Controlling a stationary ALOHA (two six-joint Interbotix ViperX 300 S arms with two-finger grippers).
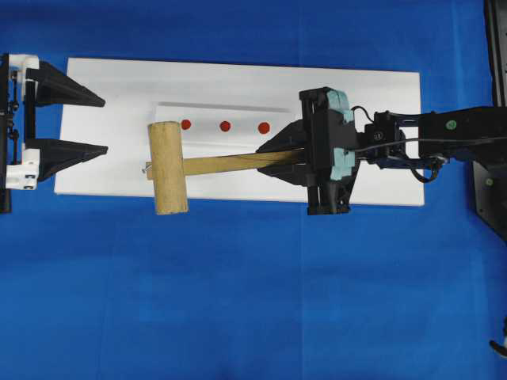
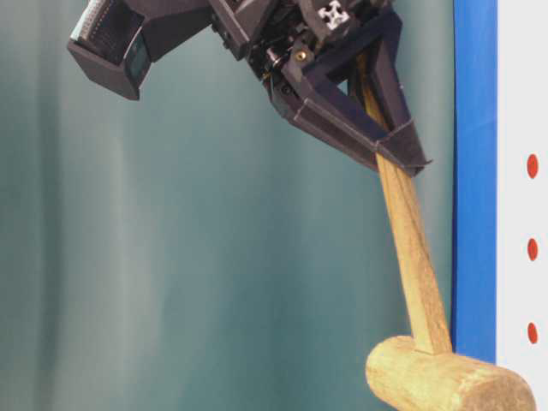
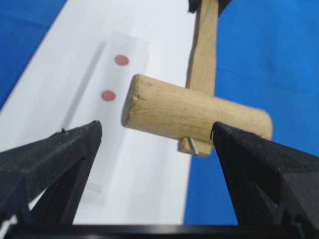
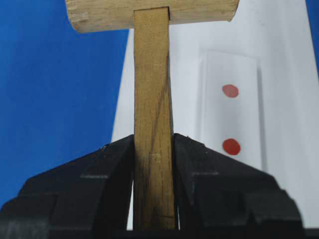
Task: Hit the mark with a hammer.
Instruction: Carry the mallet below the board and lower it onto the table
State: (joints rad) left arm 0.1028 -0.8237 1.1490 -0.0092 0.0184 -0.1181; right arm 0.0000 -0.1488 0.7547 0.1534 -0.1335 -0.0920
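Clamped in right gripper: hammer handle, stiff, head-heavy; likely pivots. Left gripper wide, empty.

The light wooden hammer hangs above the white block, its thick round head lying crosswise just beside the row of red dots; the middle mark is uncovered.

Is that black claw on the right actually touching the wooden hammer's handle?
Touching. The right wrist view shows the right end effector with both fingers pressed flat against the hammer handle, no gap on either side.
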